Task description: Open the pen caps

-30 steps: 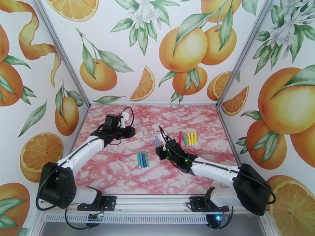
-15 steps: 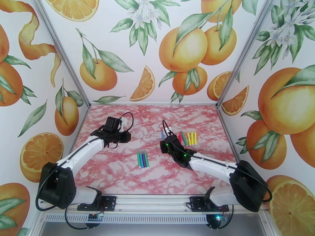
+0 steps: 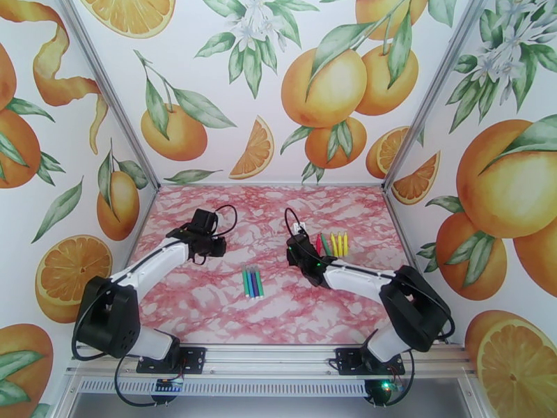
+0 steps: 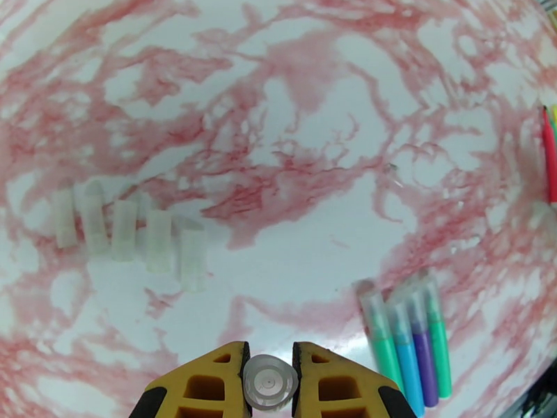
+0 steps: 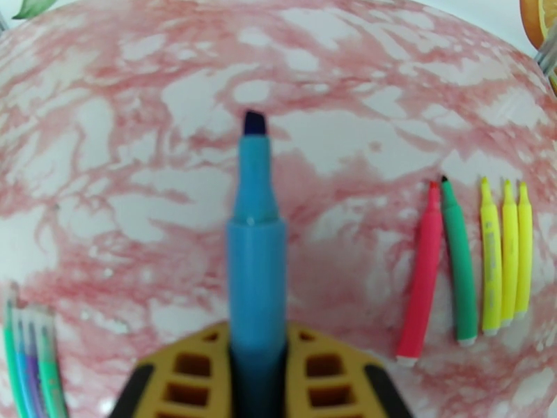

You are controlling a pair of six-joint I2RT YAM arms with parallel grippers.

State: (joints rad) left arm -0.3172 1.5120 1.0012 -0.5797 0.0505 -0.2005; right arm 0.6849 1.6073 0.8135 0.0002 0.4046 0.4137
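On the pink marbled table (image 3: pixel 209 308), four pens (image 3: pixel 252 281) lie side by side: green, blue, purple, green. The left gripper (image 3: pixel 213 245) hangs beyond them to the left, the right gripper (image 3: pixel 298 241) beyond them to the right. Farther right lies a row (image 3: pixel 332 244) of red, green and three yellow pens.

**Citrus-print wall panels (image 3: pixel 320 85) ring a pink-and-white marble-patterned tabletop (image 3: pixel 209 308)**

A sky-blue plastic marker with a navy chisel tip (image 5: pixel 256 273) has, at its three o'clock, a red slim marker (image 5: pixel 421 273), a green slim marker (image 5: pixel 459 266) and three neon-yellow markers (image 5: pixel 510 252). Four capped markers (image 4: pixel 407 346) run green, blue, purple, green; five loose cylindrical plastic caps (image 4: pixel 159 240) are colourless and translucent.
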